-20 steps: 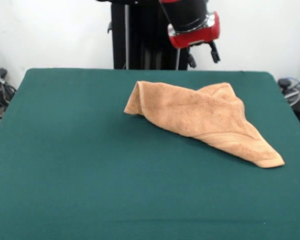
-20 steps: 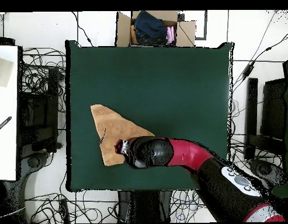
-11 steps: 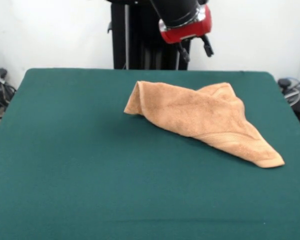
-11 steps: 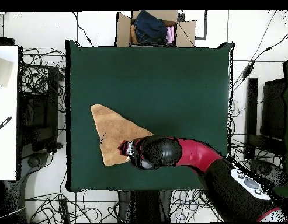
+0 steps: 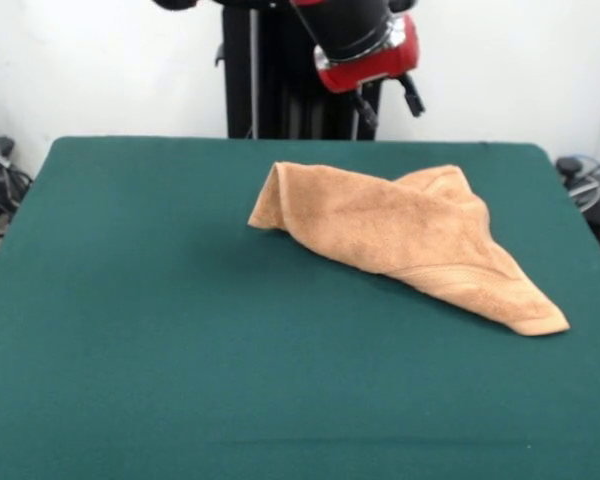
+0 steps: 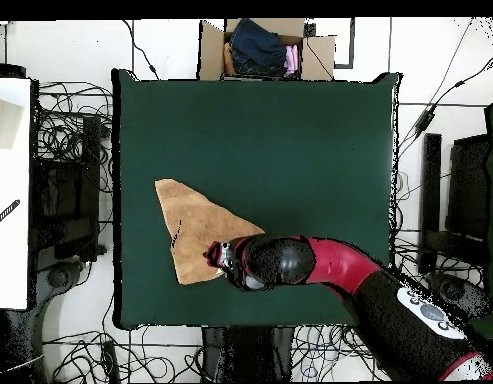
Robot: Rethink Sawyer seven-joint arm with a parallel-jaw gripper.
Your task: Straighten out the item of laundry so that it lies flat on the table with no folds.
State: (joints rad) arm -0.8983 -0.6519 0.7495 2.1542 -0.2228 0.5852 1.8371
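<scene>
Towel (image 5: 410, 240) sits folded into a wedge, so my empty, spread pincer (image 5: 386, 102) hovers above its far edge.

The setting is a robotics laboratory. Indicators: a green-topped table (image 6: 290, 130) standing on a pale floor, loose cables (image 6: 65, 130) and black equipment racks (image 6: 460, 190) along both sides, a cardboard box of clothing (image 6: 265, 48) at one end, and plain white walls.
</scene>
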